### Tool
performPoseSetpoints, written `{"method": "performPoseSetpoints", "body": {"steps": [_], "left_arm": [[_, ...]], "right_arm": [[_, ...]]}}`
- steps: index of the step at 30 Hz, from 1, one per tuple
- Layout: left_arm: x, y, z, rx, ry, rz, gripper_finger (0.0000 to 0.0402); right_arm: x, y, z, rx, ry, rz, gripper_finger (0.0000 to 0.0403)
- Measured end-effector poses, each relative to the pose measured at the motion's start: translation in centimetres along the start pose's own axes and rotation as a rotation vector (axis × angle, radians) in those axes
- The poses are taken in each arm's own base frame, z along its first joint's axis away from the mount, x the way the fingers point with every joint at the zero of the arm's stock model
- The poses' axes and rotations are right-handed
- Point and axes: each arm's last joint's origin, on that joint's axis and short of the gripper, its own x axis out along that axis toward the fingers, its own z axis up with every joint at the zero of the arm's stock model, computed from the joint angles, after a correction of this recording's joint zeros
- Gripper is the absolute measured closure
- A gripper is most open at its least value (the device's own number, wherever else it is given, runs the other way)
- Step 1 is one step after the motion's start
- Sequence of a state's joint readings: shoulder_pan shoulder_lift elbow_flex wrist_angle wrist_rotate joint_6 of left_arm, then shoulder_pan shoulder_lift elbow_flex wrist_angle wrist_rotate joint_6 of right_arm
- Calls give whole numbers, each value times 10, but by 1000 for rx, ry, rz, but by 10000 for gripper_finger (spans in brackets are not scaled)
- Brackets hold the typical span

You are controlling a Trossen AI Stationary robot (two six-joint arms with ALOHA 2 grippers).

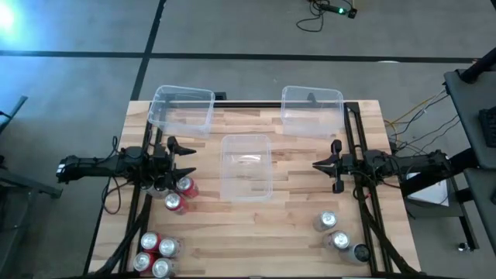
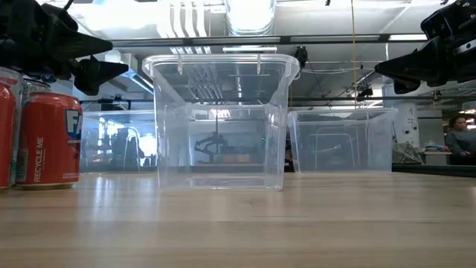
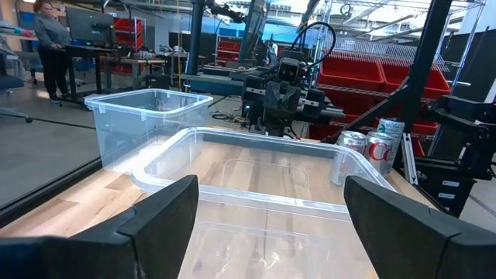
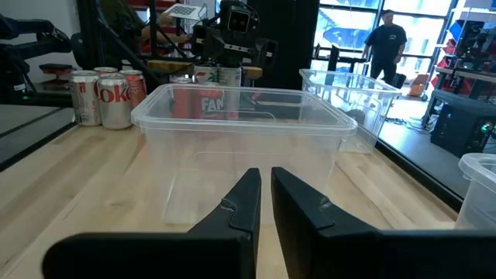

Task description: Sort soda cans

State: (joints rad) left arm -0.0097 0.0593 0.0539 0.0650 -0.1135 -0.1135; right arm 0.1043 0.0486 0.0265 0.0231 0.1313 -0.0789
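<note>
On the table (image 1: 310, 232) stand three clear bins: one in the middle (image 1: 246, 167), two at the far edge (image 1: 182, 108) (image 1: 311, 110). The left gripper (image 1: 188, 159) hovers with its fingers spread and empty, two red cans (image 1: 180, 194) just near of it and four more cans (image 1: 155, 252) at the near left corner. The right gripper (image 1: 319, 164) hangs clenched on nothing, with three silver cans (image 1: 339, 232) well near of it at the right edge.
</note>
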Motion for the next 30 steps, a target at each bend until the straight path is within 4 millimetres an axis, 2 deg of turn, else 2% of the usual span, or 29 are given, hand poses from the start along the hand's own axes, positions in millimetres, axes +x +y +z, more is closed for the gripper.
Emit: {"method": "performPoseSetpoints", "body": {"steps": [10, 12, 17, 23, 25, 30], "left_arm": [[0, 0, 1, -6, -14, 6, 93], [0, 0, 5, -92, -50, 3, 93], [-1, 0, 13, -444, -143, 14, 93], [-1, 2, 14, -500, -173, 73, 93], [-1, 1, 17, -510, -197, 38, 93], [-5, -5, 32, -457, -301, -174, 93]], "right_arm": [[0, 0, 0, 0, 0, 0, 374], [0, 0, 0, 0, 0, 0, 374], [0, 0, 0, 0, 0, 0, 374], [0, 0, 0, 0, 0, 0, 374], [0, 0, 0, 0, 0, 0, 374], [0, 0, 0, 0, 0, 0, 374]]}}
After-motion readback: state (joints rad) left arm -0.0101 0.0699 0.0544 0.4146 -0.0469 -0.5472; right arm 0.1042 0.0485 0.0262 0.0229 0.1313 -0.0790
